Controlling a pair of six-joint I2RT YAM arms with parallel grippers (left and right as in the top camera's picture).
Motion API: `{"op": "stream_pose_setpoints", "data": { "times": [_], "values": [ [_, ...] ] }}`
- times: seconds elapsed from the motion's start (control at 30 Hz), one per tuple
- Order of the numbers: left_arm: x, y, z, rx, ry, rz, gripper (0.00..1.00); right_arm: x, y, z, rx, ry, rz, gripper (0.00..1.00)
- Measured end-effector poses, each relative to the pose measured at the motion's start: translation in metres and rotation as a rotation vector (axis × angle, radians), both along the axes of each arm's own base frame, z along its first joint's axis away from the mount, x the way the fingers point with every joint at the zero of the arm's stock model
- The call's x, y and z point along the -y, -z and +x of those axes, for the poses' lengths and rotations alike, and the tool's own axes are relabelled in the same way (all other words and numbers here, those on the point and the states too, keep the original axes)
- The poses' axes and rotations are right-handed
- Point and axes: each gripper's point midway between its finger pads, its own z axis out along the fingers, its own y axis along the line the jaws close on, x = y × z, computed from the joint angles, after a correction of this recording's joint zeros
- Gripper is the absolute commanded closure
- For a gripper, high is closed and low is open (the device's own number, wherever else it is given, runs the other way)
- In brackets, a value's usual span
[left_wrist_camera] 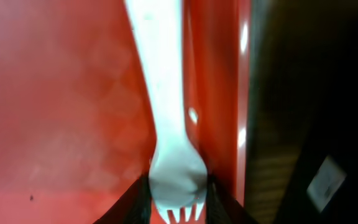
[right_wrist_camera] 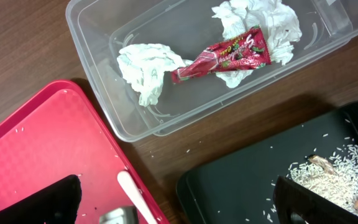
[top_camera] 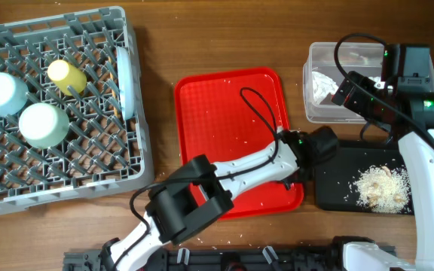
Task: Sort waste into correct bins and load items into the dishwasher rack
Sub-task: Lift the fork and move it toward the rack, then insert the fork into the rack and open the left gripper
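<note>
The white fork (left_wrist_camera: 166,112) lies on the red serving tray (left_wrist_camera: 55,106) by its right rim. My left gripper (left_wrist_camera: 178,208) has a finger against each side of the fork's head, tines toward the camera. In the overhead view it (top_camera: 307,150) is at the tray's right edge. My right gripper (right_wrist_camera: 176,208) is wide open and empty above the clear tub (right_wrist_camera: 98,37). The tub holds white tissues (right_wrist_camera: 145,65) and the red wrapper (right_wrist_camera: 225,56). Rice scraps (top_camera: 383,187) lie in the black tray. The chopstick is out of view.
The grey rack (top_camera: 89,177) at the left holds two blue-green bowls (top_camera: 2,92) (top_camera: 44,124), the yellow cup (top_camera: 66,75) and the white plate (top_camera: 126,79) on edge. Loose rice grains dot the red tray (top_camera: 217,113) and the wood near the front edge.
</note>
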Motion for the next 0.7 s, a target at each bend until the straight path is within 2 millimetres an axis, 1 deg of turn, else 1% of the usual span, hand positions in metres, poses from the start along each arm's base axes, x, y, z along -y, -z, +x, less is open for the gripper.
{"op": "stream_pose_setpoints", "data": {
  "times": [0.03,0.07,0.2,0.23,0.4,0.47,0.5,0.53,0.57,0.6,0.63,0.7],
  "values": [
    [0.000,0.000,0.004,0.004,-0.009,-0.005,0.88,0.000,0.000,0.000,0.000,0.000,0.000,0.00],
    [0.000,0.000,0.007,0.010,-0.013,-0.009,0.89,0.000,0.000,0.000,0.000,0.000,0.000,0.01],
    [-0.002,0.001,0.008,0.006,-0.023,-0.002,0.92,0.000,0.000,0.000,0.000,0.000,0.000,0.00],
    [-0.003,0.001,0.008,0.006,-0.024,-0.001,0.96,0.000,0.000,0.000,0.000,0.000,0.000,0.00],
    [-0.004,0.002,0.008,0.004,-0.024,0.004,0.96,0.000,0.000,0.000,0.000,0.000,0.000,0.00],
    [-0.012,0.002,0.005,-0.008,-0.026,0.038,0.96,0.000,0.000,0.000,0.000,0.000,0.000,0.00],
    [-0.019,0.001,0.003,-0.015,-0.028,0.064,0.96,0.000,0.000,0.000,0.000,0.000,0.000,0.00],
    [-0.031,-0.001,0.002,-0.023,-0.024,0.104,0.96,0.000,0.000,0.000,0.000,0.000,0.000,0.00],
    [-0.046,-0.006,0.004,-0.029,-0.016,0.142,0.96,0.000,0.000,0.000,0.000,0.000,0.000,0.00],
    [-0.053,-0.013,0.009,-0.027,-0.010,0.149,0.96,0.000,0.000,0.000,0.000,0.000,0.000,0.01],
    [-0.070,-0.030,0.015,-0.028,-0.004,0.167,0.96,0.000,0.000,0.000,0.000,0.000,0.000,0.00],
    [-0.096,-0.074,0.033,0.011,0.013,0.139,0.96,0.000,0.000,0.000,0.000,0.000,0.000,0.00]
  ]
}}
